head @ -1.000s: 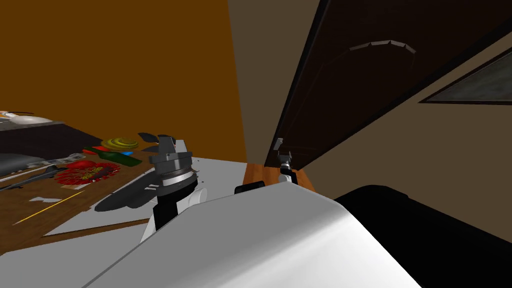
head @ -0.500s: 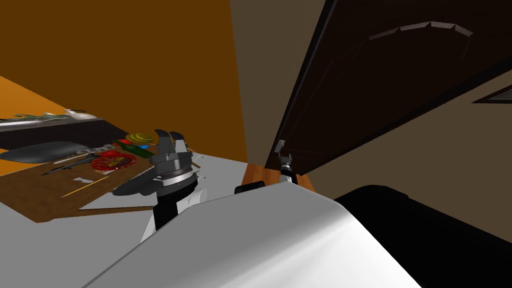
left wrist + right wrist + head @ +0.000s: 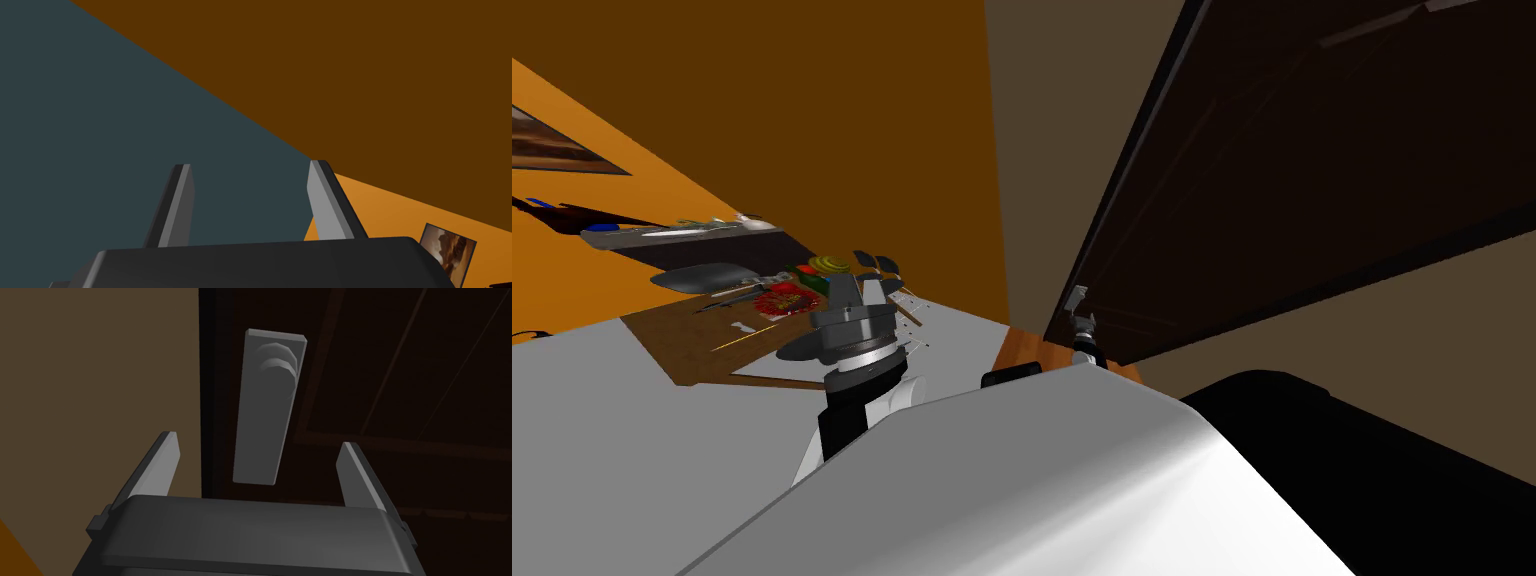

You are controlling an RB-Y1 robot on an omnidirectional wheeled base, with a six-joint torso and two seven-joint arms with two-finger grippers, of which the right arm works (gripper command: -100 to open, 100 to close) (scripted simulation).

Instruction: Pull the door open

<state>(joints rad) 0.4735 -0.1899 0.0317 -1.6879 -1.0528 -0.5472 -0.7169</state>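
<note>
Held right gripper (image 3: 257,468) wide, just short of grey handle (image 3: 267,408), centre of head view; gripped nothing. Had door (image 3: 1312,180), upper right, yet to pull. Held left gripper (image 3: 250,200) wide, idle.

Gap between right gripper (image 3: 257,440) fingers open and free; grey handle (image 3: 270,403) stands ahead in line with it, touching neither. Dark door (image 3: 400,363) blocks behind; tan wall (image 3: 100,363) flanks door edge
</note>
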